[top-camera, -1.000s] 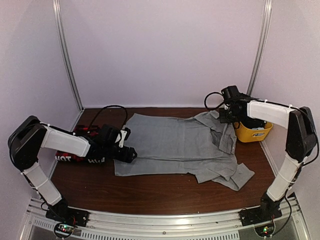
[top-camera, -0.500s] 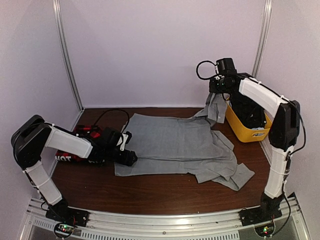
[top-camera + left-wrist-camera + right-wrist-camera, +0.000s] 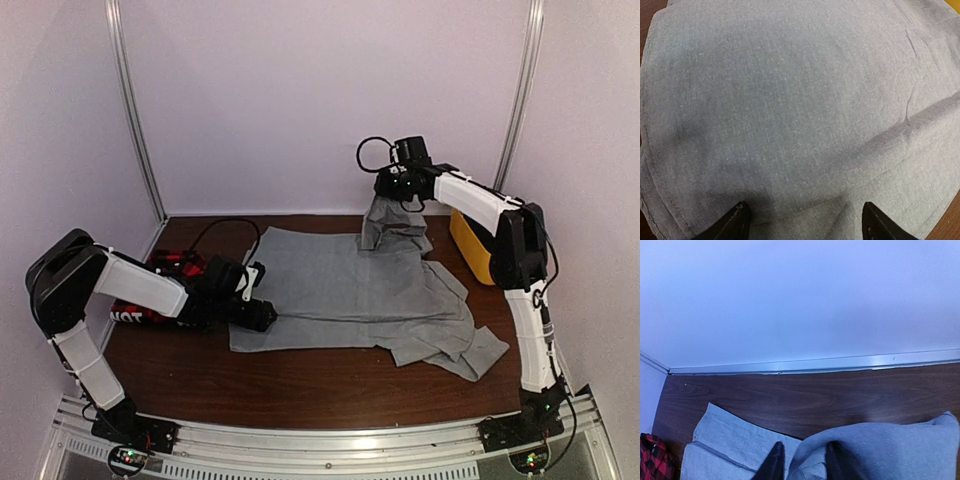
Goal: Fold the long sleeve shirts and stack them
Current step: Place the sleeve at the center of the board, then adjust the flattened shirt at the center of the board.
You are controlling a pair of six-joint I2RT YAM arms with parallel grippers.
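Moved, top view: the right fingers (image 3: 395, 200) have been swung from above the yellow bin (image 3: 468, 252) toward the upper centre of the frame, and a lifted part of the grey shirt (image 3: 340, 285) has been carried along with them.
Meaning for the task: the shirt's right side is judged to be in the course of being folded inward; the lifted part has not been laid down yet.
Grey shirt, top view: it is spread across the middle of the table (image 3: 300, 385), smooth at centre, bunched and creased at lower right.
Plaid shirt, top view: the plaid shirt (image 3: 172, 264) is seen at left, partly hidden by the left arm, not stacked.
Left fingers, top view: the left fingers (image 3: 262, 316) are set at the grey shirt's left edge.
Left wrist view: the fingers are seen wide apart over plain grey cloth, with nothing pinched.
Right wrist view: the fingers are seen narrow, with grey cloth gathered at them; it is taken as held, since it hangs from them in the top view.
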